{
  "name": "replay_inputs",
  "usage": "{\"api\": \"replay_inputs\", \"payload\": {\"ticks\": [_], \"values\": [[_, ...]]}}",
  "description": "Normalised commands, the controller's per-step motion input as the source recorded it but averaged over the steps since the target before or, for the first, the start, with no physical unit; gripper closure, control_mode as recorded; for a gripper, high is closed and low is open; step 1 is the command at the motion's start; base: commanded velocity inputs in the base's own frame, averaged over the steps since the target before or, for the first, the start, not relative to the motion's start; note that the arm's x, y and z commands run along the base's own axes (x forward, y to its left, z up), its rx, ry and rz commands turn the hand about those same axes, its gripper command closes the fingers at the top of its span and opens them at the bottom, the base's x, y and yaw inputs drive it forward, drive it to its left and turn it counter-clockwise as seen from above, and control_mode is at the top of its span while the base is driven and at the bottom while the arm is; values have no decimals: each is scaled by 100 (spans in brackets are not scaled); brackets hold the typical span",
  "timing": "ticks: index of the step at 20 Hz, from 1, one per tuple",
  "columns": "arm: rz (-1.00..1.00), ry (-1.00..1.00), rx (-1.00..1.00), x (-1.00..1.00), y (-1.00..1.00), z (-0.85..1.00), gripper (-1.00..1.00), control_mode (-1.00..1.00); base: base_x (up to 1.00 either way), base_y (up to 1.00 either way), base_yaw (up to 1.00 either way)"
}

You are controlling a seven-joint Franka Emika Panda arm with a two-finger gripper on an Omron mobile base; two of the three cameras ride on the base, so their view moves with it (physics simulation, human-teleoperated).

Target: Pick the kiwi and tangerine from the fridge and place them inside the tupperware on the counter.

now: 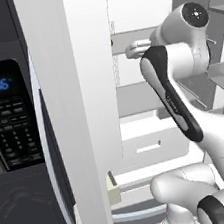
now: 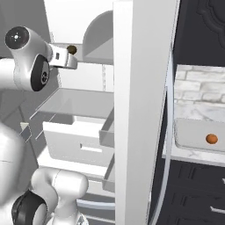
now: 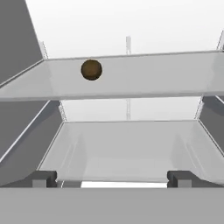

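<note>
The two-finger gripper [image 3: 112, 178] has its jaws spread wide with nothing between them, pointing into the tall white fridge [image 2: 79, 110]. The small dark brown kiwi [image 3: 91, 69] sits toward the left end of a pale grey shelf [image 3: 144, 78], well ahead of the fingertips. The bright orange tangerine [image 2: 212, 139] already lies in the shallow light grey tupperware [image 2: 193, 136] on the marble counter [image 2: 197, 112].

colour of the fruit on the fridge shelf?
Dark brown-olive: the kiwi, clearest in the hand view, on a pale grey shelf.
</note>
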Motion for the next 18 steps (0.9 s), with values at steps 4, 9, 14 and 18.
{"api": "replay_inputs", "payload": {"ticks": [4, 9, 14, 18], "values": [[7, 0, 0, 60, 28, 29, -100, -100, 0, 0, 0], [4, 0, 0, 63, 25, 8, -100, -100, 0, 0, 0], [1, 1, 0, 60, 15, -8, -100, -100, 0, 0, 0], [0, 6, 0, 65, 6, -10, -100, -100, 0, 0, 0]]}}
